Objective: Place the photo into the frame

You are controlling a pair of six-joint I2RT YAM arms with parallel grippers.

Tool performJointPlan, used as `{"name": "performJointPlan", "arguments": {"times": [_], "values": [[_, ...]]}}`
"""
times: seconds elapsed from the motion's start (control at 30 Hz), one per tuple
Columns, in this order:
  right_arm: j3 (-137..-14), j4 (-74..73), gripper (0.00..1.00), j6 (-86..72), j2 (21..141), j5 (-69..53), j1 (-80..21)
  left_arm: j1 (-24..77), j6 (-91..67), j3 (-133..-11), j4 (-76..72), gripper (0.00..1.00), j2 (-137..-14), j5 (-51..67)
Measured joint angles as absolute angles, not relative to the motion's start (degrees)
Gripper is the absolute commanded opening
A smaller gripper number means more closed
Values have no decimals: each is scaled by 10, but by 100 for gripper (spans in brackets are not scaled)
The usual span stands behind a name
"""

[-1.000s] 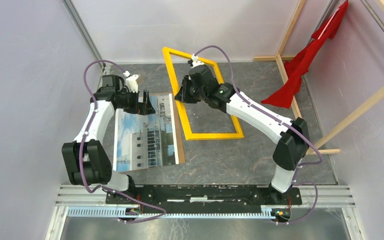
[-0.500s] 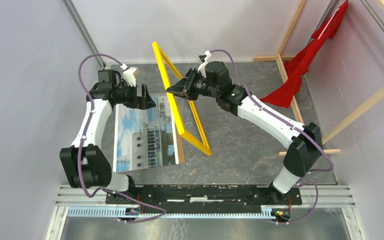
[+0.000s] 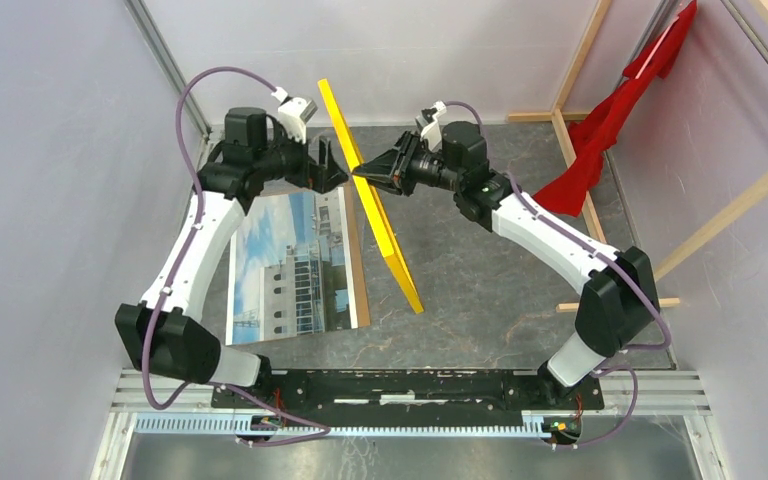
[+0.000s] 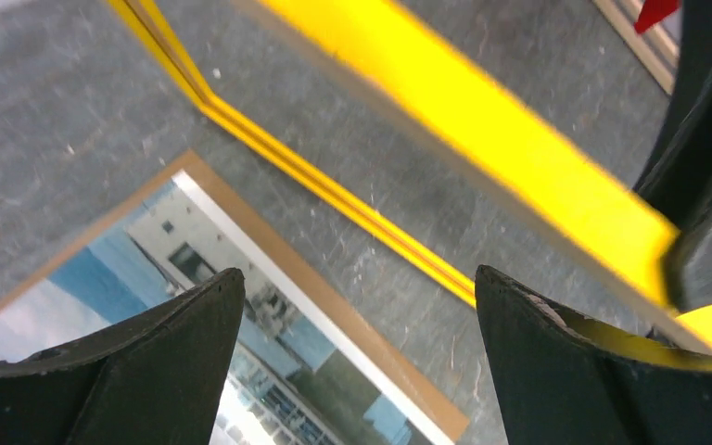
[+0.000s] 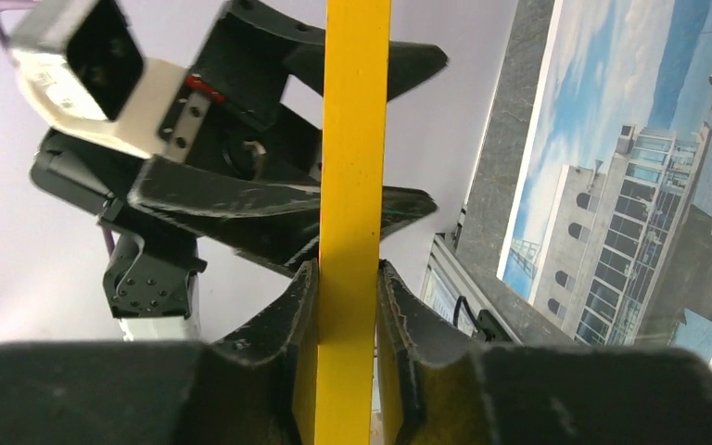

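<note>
The frame (image 3: pixel 372 200) is held on edge over the table (image 3: pixel 490 290), with one long rail pinched between the fingers (image 5: pixel 289 345) of the right gripper (image 3: pixel 365 172). The jaws are pressed onto the yellow wood nearer the rail's far end than its near end. The frame is stood almost upright, so from above it is seen nearly edge-on as a narrow yellow slab. Its long axis runs from the end beyond the gripper down to a near corner set low on the gripper's near side. Whether that corner is rested on the table cannot be told. The yellow face is turned toward the right arm.

The left gripper (image 3: pixel 335 165) is spread wide and nothing is held in it. It is placed directly across the rail from the right gripper, with its fingertips aimed at the frame and just beside it — contact cannot be made out.

The photo (image 3: pixel 285 265) is laid flat below the left gripper, picture side up, on a brown board (image 3: pixel 358 275). An edge of the board is shown along the side facing the frame. The photo's long axis also runs far to near, roughly in line with the frame's.
</note>
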State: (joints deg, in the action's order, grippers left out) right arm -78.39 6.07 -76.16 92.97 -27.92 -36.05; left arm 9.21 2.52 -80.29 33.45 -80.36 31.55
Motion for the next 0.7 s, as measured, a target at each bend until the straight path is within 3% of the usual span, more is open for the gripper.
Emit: {"name": "performJointPlan", "arguments": {"times": [0.23, 0.47, 0.7], "values": [[-792, 42, 58, -713, 929, -317, -323, 139, -5, -885, 299, 100, -855, 251], [-864, -86, 66, -582, 930, -326, -296, 182, -12, -924, 299, 100, -924, 200], [-945, -216, 65, -460, 944, -312, -279, 199, -16, -963, 300, 100, -965, 180]]}}
